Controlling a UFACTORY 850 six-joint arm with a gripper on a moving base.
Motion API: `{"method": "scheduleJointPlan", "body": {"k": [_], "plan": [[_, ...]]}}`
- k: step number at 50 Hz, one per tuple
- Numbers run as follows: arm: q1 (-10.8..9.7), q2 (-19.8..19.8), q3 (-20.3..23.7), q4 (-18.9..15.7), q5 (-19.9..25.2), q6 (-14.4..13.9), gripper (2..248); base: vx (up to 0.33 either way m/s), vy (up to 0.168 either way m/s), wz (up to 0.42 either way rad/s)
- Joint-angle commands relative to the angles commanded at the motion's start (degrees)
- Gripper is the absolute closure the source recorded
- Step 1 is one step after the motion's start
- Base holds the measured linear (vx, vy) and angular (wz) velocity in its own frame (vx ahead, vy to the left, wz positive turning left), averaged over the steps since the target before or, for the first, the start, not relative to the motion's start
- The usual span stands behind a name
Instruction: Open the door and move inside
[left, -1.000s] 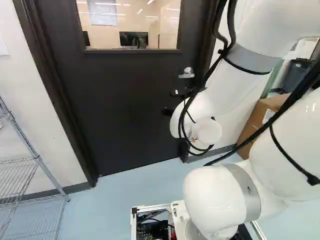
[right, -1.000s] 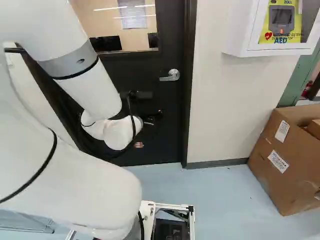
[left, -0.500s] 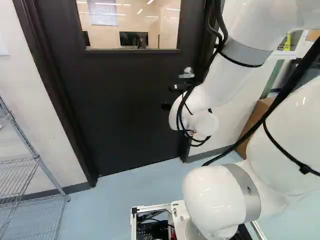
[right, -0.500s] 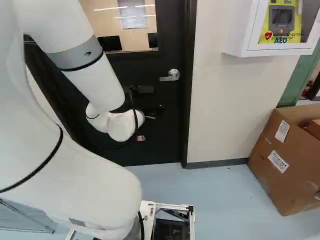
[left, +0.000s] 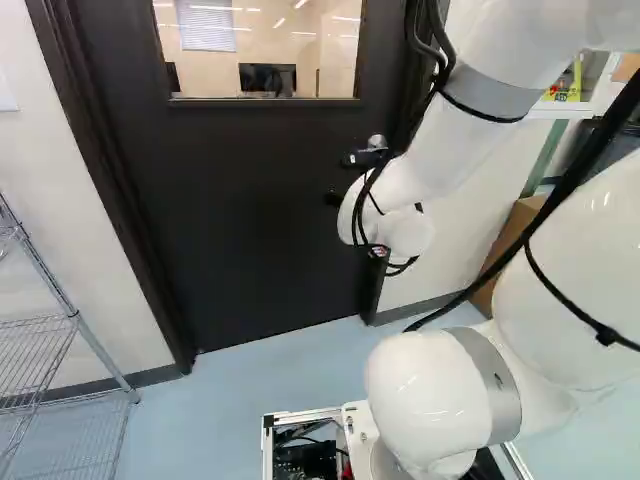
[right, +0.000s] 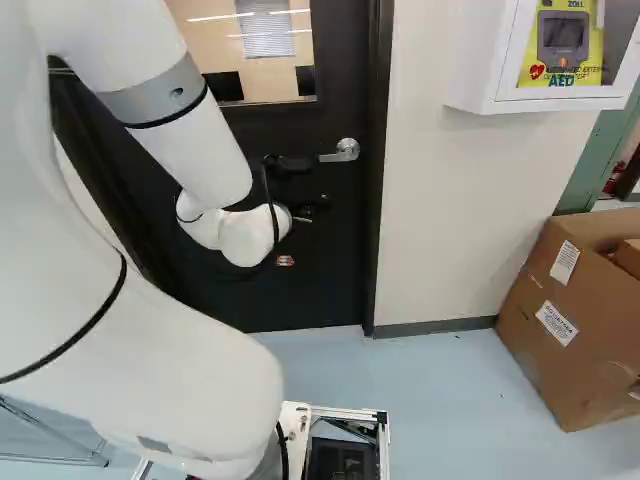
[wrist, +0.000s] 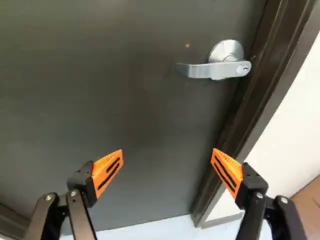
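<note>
Across the left base view stands a dark door (left: 240, 220), closed in its dark frame (right: 378, 150), with a window (left: 310, 60) in its upper part; through the glass show a monitor (left: 267, 78) and a pale blind (left: 208, 30). Pale walls (right: 450, 200) flank it, edged at the foot by a grey baseboard (right: 430, 327), and a light blue floor (right: 440, 390) runs up to the sill. At the left of the left base view is a wire shelf (left: 74, 318). At the right of the right base view, a white cabinet (right: 480, 65) hangs on the wall above an open cardboard box (right: 560, 320) on the floor. The closed door blocks the way through, and my white arm (right: 120, 310) covers part of it in both base views. The silver lever handle (wrist: 212, 71) is on the door near the frame, ahead of the gripper (right: 304, 186). The two orange-padded fingers (wrist: 107, 170) are spread wide, with door surface showing between them in the wrist view.
</note>
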Motion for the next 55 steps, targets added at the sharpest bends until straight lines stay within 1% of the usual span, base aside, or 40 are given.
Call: {"method": "scheduleJointPlan", "body": {"k": [35, 55], "plan": [[-0.84, -0.74, -5.55, -0.12, 0.0, 0.0, 3, 0.0, 0.0, 0.0], [-1.58, -1.58, -9.03, -2.08, 0.0, 0.0, 3, 0.0, 0.0, 0.0]]}}
